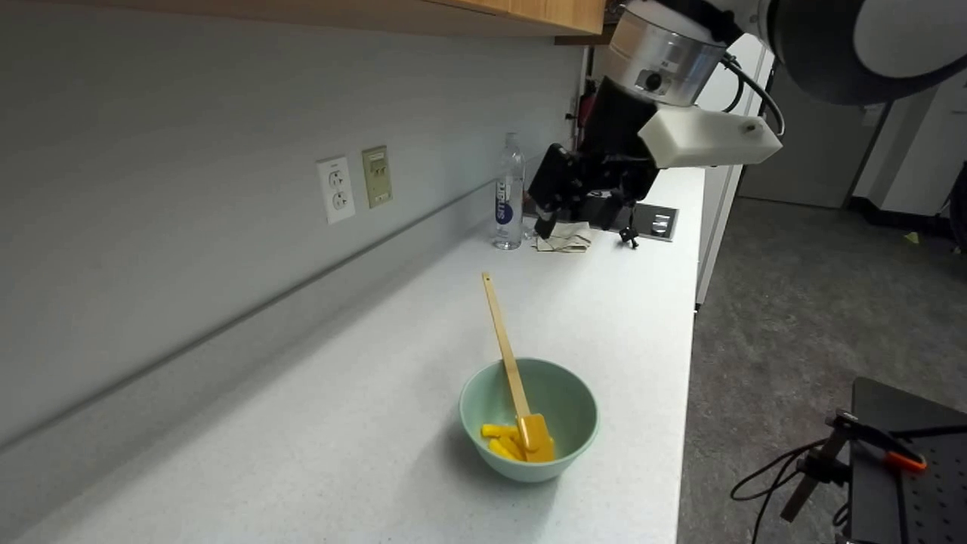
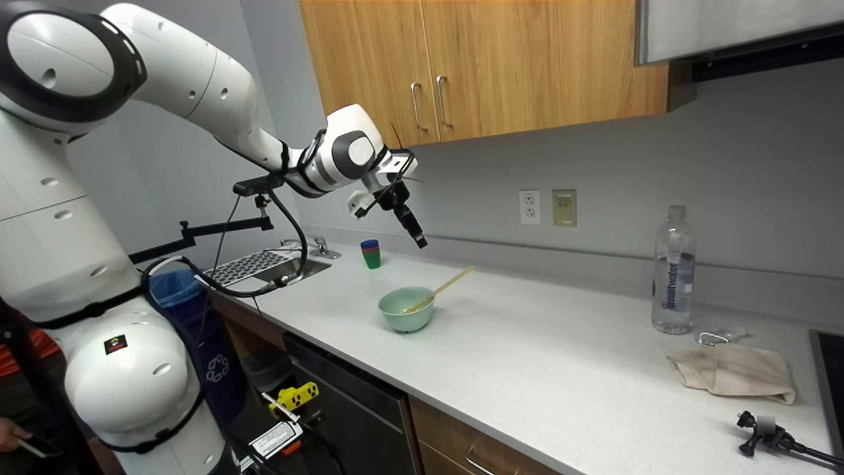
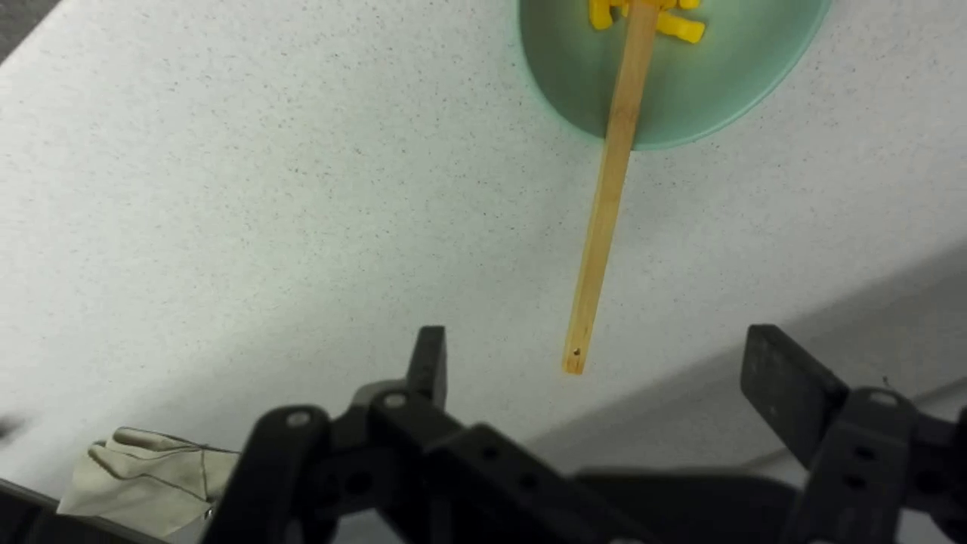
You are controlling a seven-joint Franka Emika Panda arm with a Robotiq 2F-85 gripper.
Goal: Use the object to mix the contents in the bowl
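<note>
See the black two-fingered gripper (image 3: 597, 347) raised above the white speckled countertop (image 1: 363, 423), apart from the long pale tan wooden utensil (image 1: 511, 369). Note both fingers parted wide. In the wrist view, see the tip of the handle framed between them. In an exterior view, find the utensil propped in the small round pale teal-green bowl (image 1: 568, 400), with its flat yellow-orange head down by the bright yellow pieces (image 1: 498, 432), partly covering them, and with its handle slanting up across the far rim. In an exterior view, note the stacked blue, red and green cups (image 2: 370, 254) beyond the bowl, to the left. Well to the right, make out a tall clear bottle (image 2: 672, 277) with blue lettering, and, nearer and farther right, a folded beige cloth (image 2: 732, 373).
</note>
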